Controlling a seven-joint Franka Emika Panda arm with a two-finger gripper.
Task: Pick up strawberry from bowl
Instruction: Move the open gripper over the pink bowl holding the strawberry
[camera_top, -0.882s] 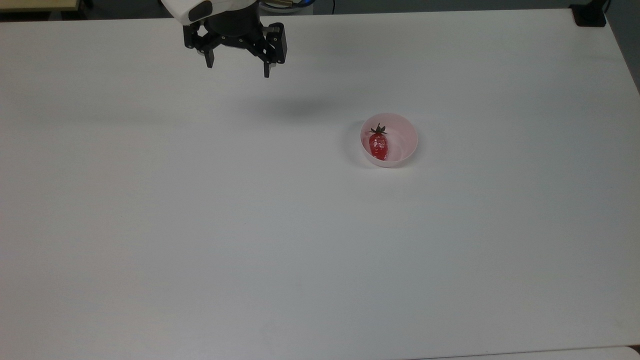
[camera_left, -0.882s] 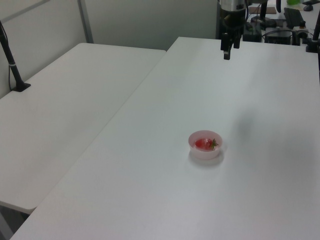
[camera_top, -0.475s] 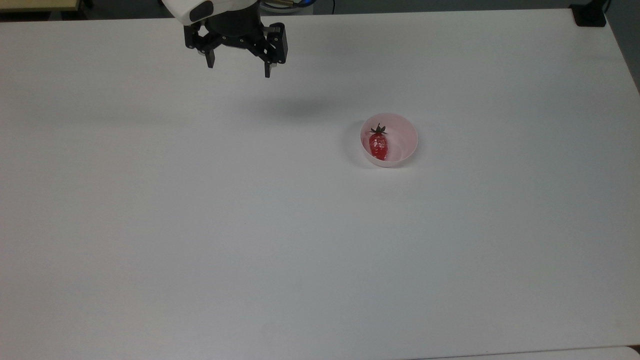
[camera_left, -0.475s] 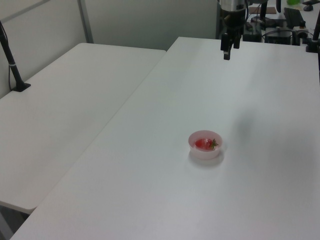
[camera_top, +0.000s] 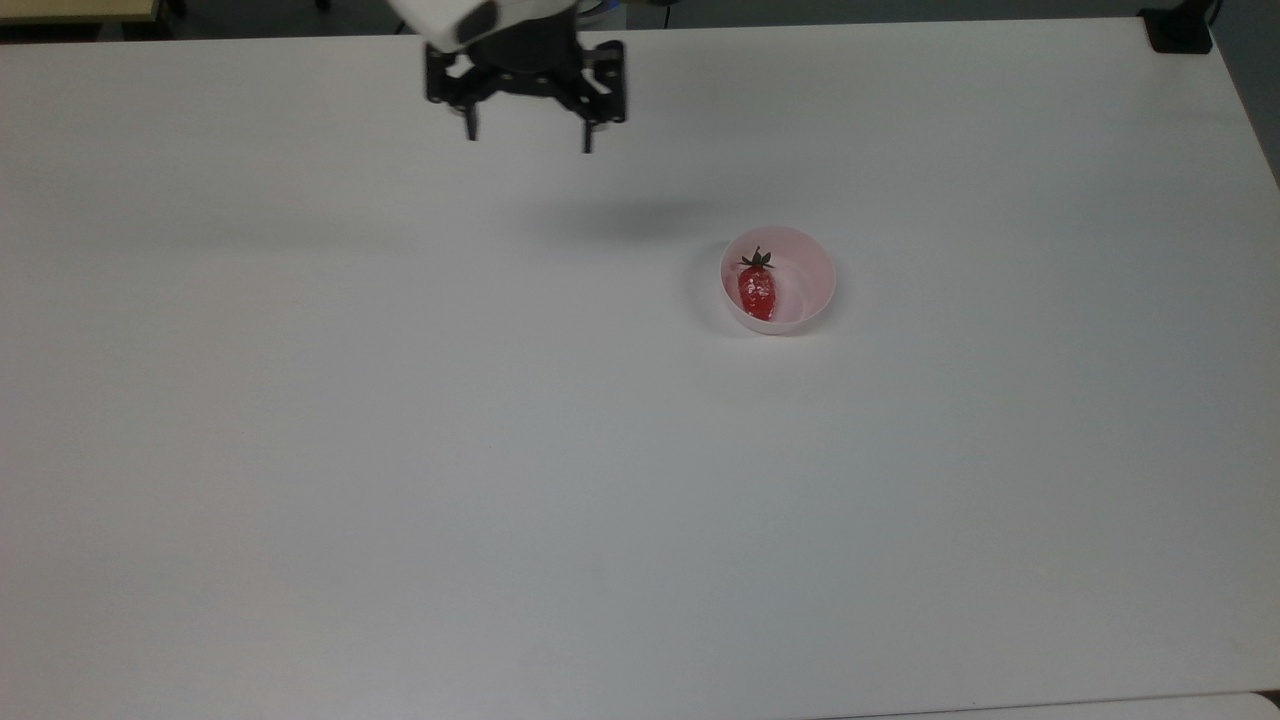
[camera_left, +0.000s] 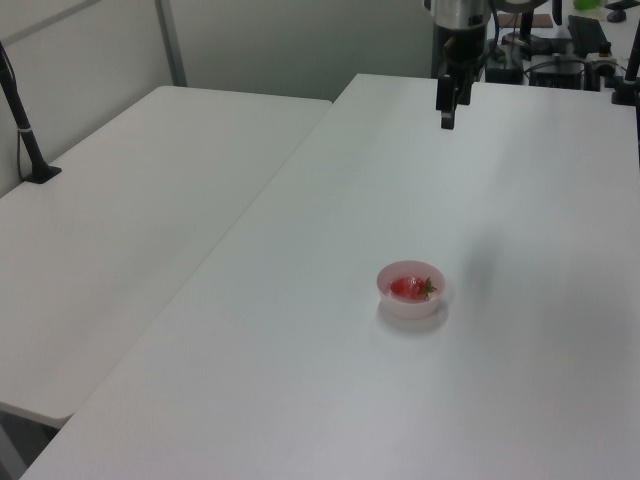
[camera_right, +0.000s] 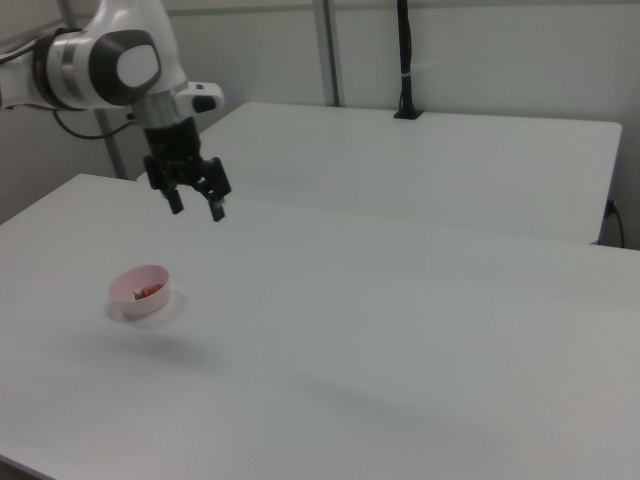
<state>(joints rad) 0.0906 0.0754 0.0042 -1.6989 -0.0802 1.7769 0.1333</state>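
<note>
A broad white counter (camera_top: 400, 450) carries everything, and a second white counter (camera_left: 130, 220) stands alongside it, on the left view's left and behind it in the right view. A black post (camera_right: 404, 60) rises from the far edge of that second counter in the right view, and the left view has a black stand (camera_left: 25, 125) at its left edge. The white robot arm (camera_right: 110, 55) reaches in from the right view's upper left and ends in a black gripper (camera_top: 528, 140) that hangs in the air above the counter near its far edge in the top view, pointing downward. Its two fingers (camera_top: 587, 135) are spread well apart with nothing between them, which the right view confirms at the gripper (camera_right: 196, 208). In the left view the gripper (camera_left: 446, 118) is seen side-on, so the gap between the fingers is hard to judge there. A soft shadow (camera_top: 630, 218) lies on the counter between the gripper and the bowl in the top view. The pale pink bowl (camera_top: 812, 285) sits on the counter, well apart from the gripper, to the top view's right of it and nearer the camera. The red strawberry (camera_top: 757, 290) lies inside the bowl toward the top view's left side, apparently resting against the inner wall, with its dark green cap (camera_top: 757, 260) pointing to the far edge of the counter. In the left view the strawberry (camera_left: 405, 289) lies in the bowl (camera_left: 410, 304) with its cap to the left view's right.
</note>
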